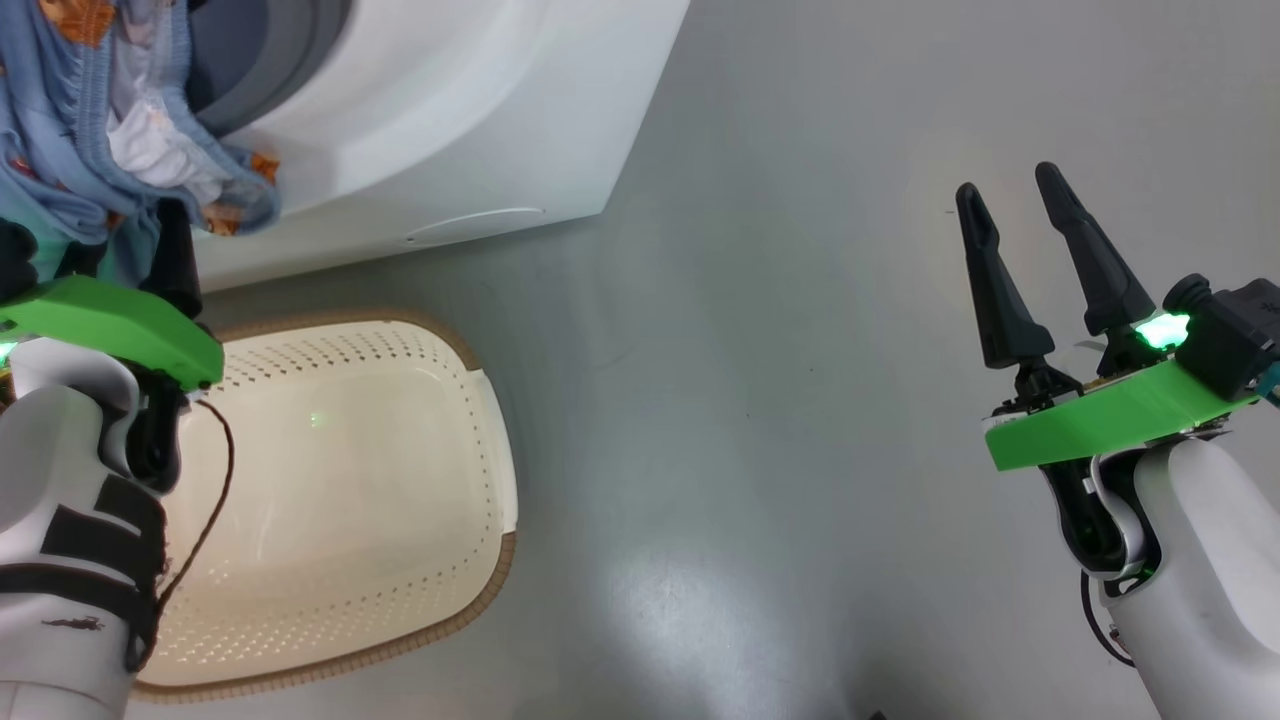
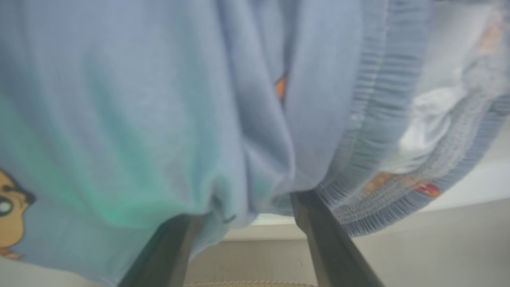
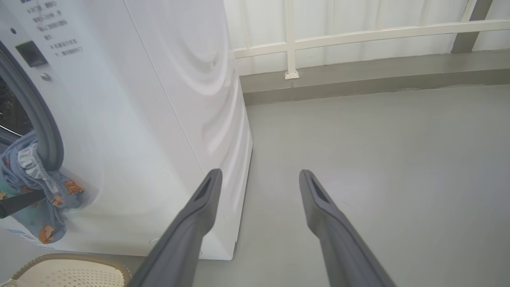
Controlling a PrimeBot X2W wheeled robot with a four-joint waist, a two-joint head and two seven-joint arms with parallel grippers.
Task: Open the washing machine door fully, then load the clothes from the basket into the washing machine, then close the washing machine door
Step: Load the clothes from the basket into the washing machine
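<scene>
Noting soft light-blue fabric clothes (image 1: 90, 130) with orange-brown cartoon prints and white trim hanging out of the round opening of the big white box-shaped washing machine (image 1: 450, 100). Seeing them draping over the lower curve of its grey rubber gasket (image 3: 46, 135) and down the white front panel. Seeing part of the bundle tucked behind the gasket in the right wrist view and the rest dangling outside; not managing to tell how far in it reaches. Recording the left gripper (image 2: 244, 211) sitting just in front of that opening, its two long dark fingers (image 2: 330, 243) standing wide apart. Seeing both tips buried under slack fabric that is lying over and between them, so spread rather than pinching. Catching one dark finger (image 3: 18, 202) touching the hanging cloth at the left edge of the right wrist view. Logging the right gripper (image 1: 1008, 195) hovering over the bare grey floor (image 1: 780, 400), well to the right of the machine, fingers likewise spread and gripping nothing. Finding the small cream-white perforated plastic basket (image 1: 490, 450) with its brown woven-look rim sitting on the floor just in front of the machine, below the left arm, showing its bare perforated bottom. Noting a thin brown cable (image 1: 215, 500) looping from the left forearm across the basket's left side. Noting also a bright green plate (image 1: 1100, 420) on the right wrist and a white railing (image 3: 358, 34) above a grey kerb behind the machine.
</scene>
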